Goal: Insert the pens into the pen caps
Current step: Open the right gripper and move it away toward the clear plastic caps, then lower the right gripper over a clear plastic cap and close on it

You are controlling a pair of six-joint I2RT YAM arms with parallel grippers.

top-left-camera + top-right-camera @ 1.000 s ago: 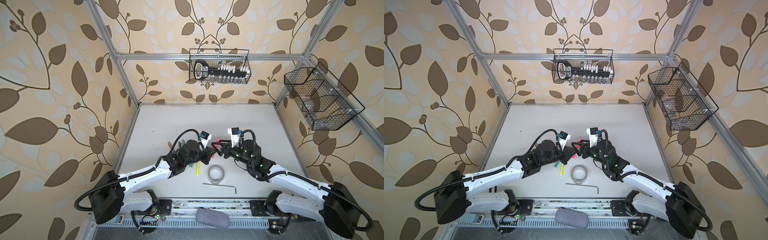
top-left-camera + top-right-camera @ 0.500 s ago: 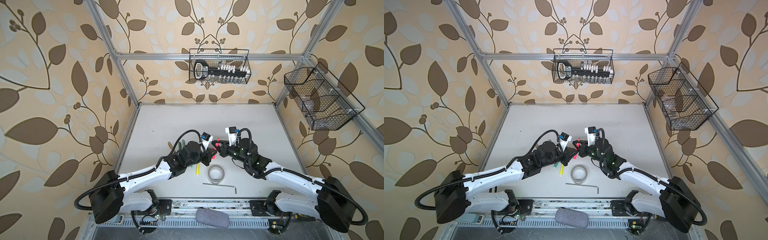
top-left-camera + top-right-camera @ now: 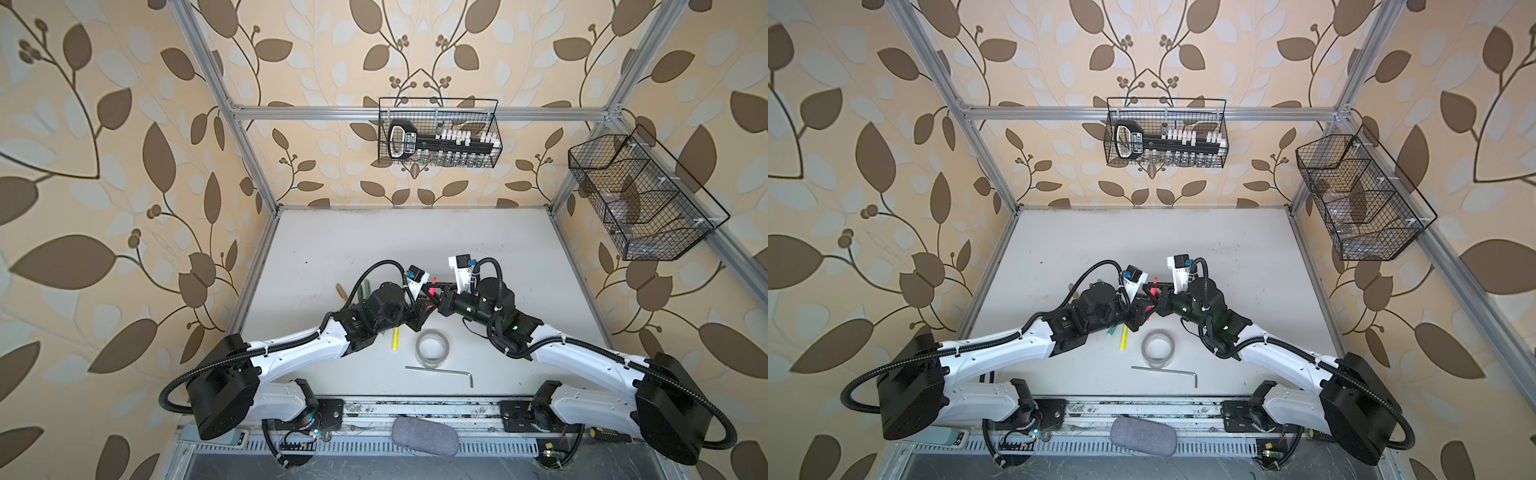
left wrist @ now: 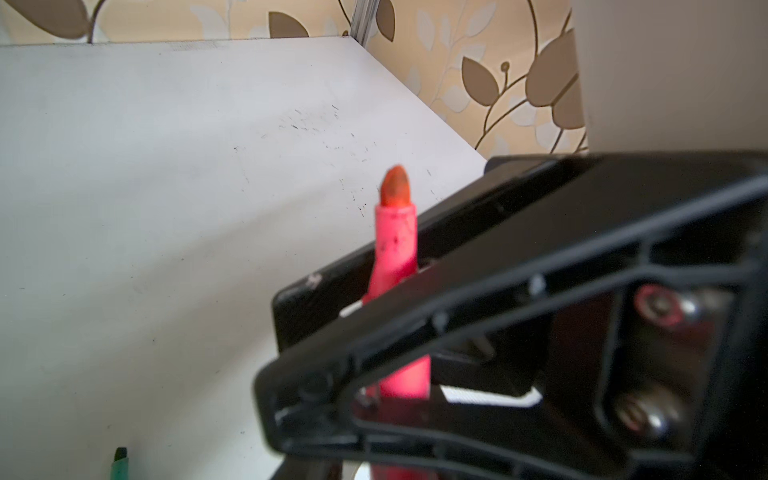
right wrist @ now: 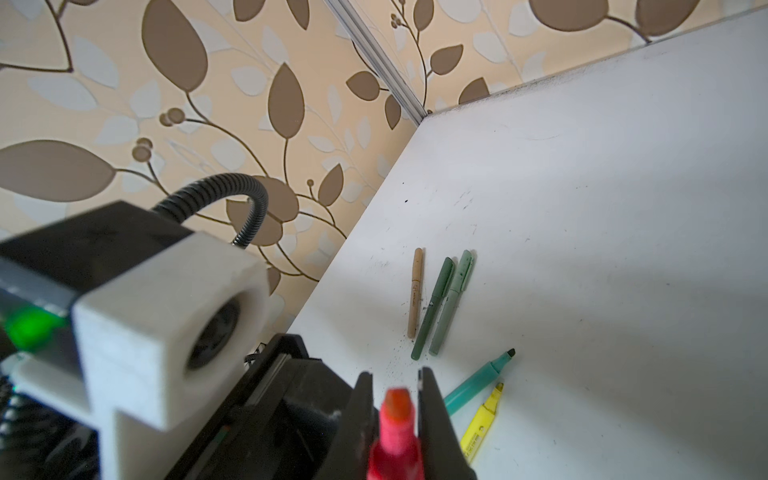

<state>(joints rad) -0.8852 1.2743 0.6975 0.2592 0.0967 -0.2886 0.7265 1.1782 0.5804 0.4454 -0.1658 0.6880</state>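
Note:
A pink marker (image 3: 432,289) (image 3: 1153,292) stands tip up above the table's middle, where both arms meet. My right gripper (image 5: 397,401) is shut on the pink marker (image 5: 395,432) just below its orange tip. My left gripper (image 3: 421,308) sits under it at the marker's lower end; the right gripper's fingers (image 4: 415,332) hide its jaws. On the table lie a tan pen (image 5: 415,291), a dark green pen (image 5: 434,307), a grey-green pen (image 5: 453,299), a green marker (image 5: 478,380) and a yellow marker (image 5: 482,419). Loose pen caps are out of view.
A roll of clear tape (image 3: 432,347) and a silver hex key (image 3: 440,370) lie near the front. A grey pouch (image 3: 424,430) rests on the front rail. Wire baskets hang on the back wall (image 3: 438,133) and the right wall (image 3: 640,199).
My right gripper has shut on the pink marker. The left arm has hardly moved.

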